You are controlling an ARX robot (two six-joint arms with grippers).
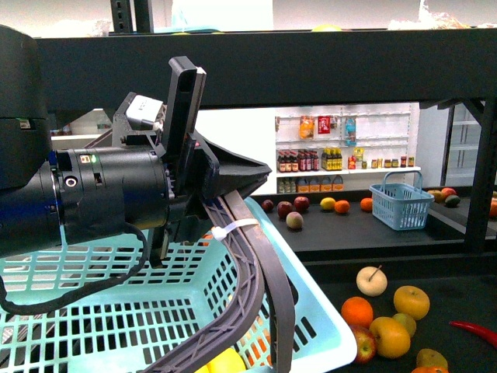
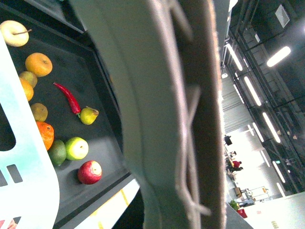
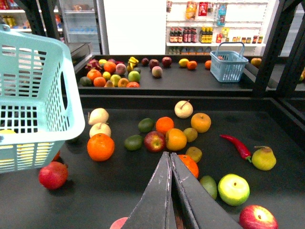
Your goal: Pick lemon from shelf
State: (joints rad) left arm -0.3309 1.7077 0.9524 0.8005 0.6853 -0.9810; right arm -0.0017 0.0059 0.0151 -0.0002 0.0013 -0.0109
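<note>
The bright yellow smooth lemon (image 1: 227, 362) appears to lie already in the bottom of the pale turquoise slotted plastic basket (image 1: 93, 280). Only a patch of it shows past the rim, so I cannot be certain it is the lemon. The left pincer (image 1: 225, 194) looks clamped on the basket's grey ribbed plastic handle (image 1: 260, 272), carrying it over the near black fruit tray. The right pincer (image 3: 169, 155) hangs above the tray of loose oranges and apples with its fingers together, holding nothing. By my judgement the picking is done or nearly so. The next move calls for keeping the basket level and drawing the right arm clear of the fruit.
</note>
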